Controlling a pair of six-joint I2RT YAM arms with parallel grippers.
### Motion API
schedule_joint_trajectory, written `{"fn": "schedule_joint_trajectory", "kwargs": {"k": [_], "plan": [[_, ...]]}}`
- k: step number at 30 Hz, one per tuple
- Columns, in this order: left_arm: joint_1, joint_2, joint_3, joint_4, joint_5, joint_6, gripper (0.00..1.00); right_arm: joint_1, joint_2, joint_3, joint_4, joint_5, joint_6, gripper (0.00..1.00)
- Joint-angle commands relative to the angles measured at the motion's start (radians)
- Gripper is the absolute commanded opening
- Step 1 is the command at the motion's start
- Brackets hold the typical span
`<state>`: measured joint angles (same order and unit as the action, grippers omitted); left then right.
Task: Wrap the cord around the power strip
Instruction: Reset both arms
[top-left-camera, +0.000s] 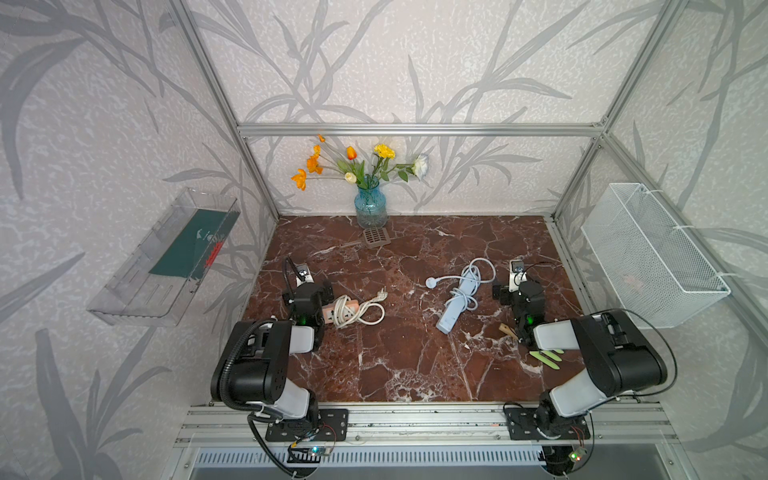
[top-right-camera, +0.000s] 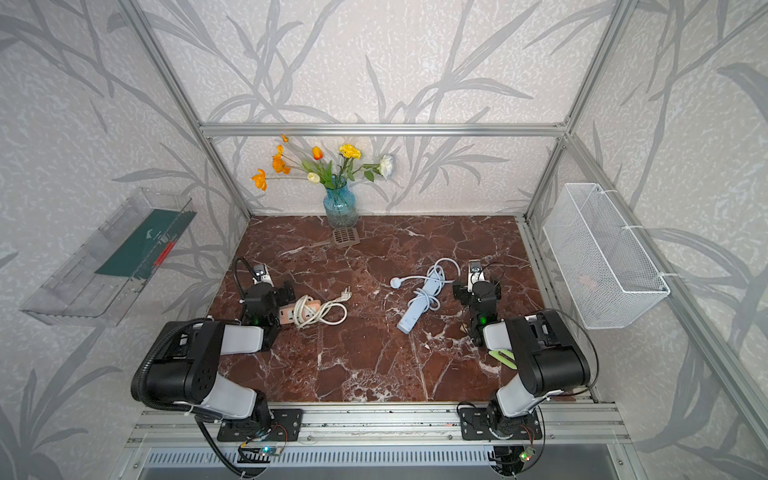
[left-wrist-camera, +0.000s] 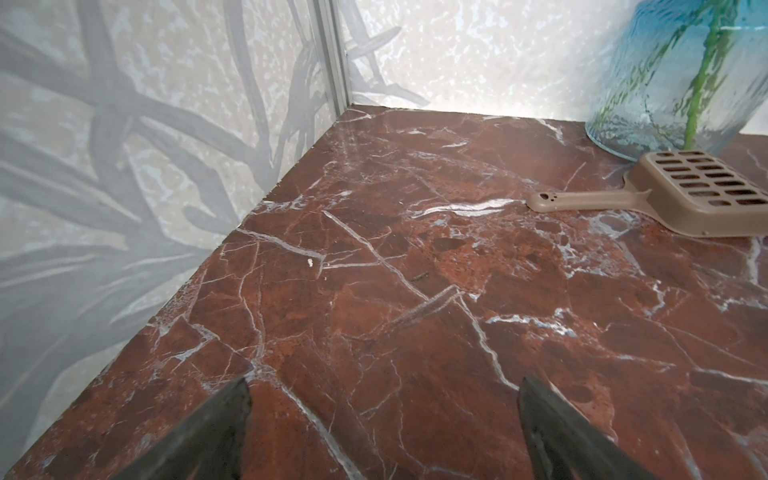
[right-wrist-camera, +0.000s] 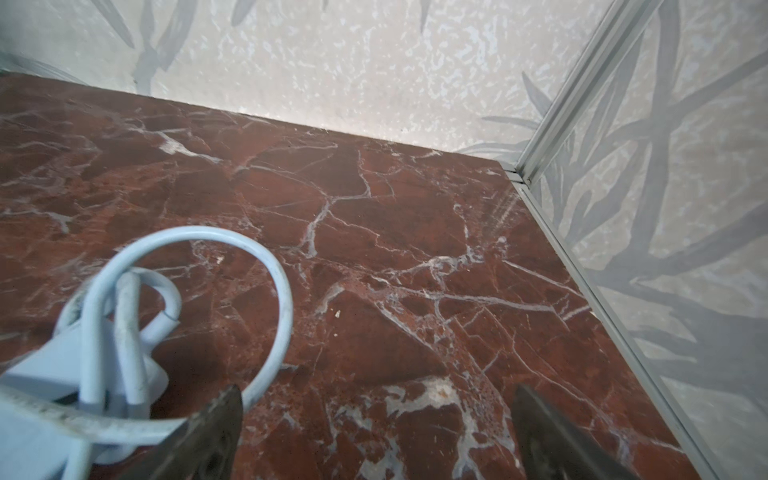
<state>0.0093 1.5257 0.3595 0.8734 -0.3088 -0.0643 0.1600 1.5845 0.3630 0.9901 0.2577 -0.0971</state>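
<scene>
A pale blue power strip (top-left-camera: 451, 311) lies right of the table's middle, its pale blue cord (top-left-camera: 485, 266) looped over it and the round plug (top-left-camera: 432, 282) lying to its left. In the right wrist view the cord's loop (right-wrist-camera: 270, 270) curls just beside one finger (right-wrist-camera: 216, 432). My right gripper (right-wrist-camera: 378, 399) is open over bare marble, to the right of that strip. A pink power strip (top-left-camera: 329, 313) with a cream cord (top-left-camera: 359, 311) coiled round it lies beside my left arm. My left gripper (left-wrist-camera: 384, 395) is open and empty, pointing at the back left corner.
A blue glass vase (top-left-camera: 370, 205) of flowers stands at the back wall with a tan slotted scoop (top-left-camera: 376, 237) before it. Green clips (top-left-camera: 546, 357) and a small wooden piece (top-left-camera: 508, 330) lie under my right arm. A wire basket (top-left-camera: 652, 253) and a clear tray (top-left-camera: 166, 257) hang on the side walls.
</scene>
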Motion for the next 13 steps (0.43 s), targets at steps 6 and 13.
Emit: {"fn": "schedule_joint_trajectory", "kwargs": {"k": [6, 13], "plan": [[-0.028, 0.003, 0.041, -0.043, -0.007, -0.011, 0.99, 0.001, 0.012, -0.007, 0.042, 0.017, 0.03, 0.99], [-0.012, 0.0, 0.049, -0.062, 0.098, 0.011, 0.99, 0.001, 0.012, -0.009, 0.045, 0.017, 0.029, 0.99]]}}
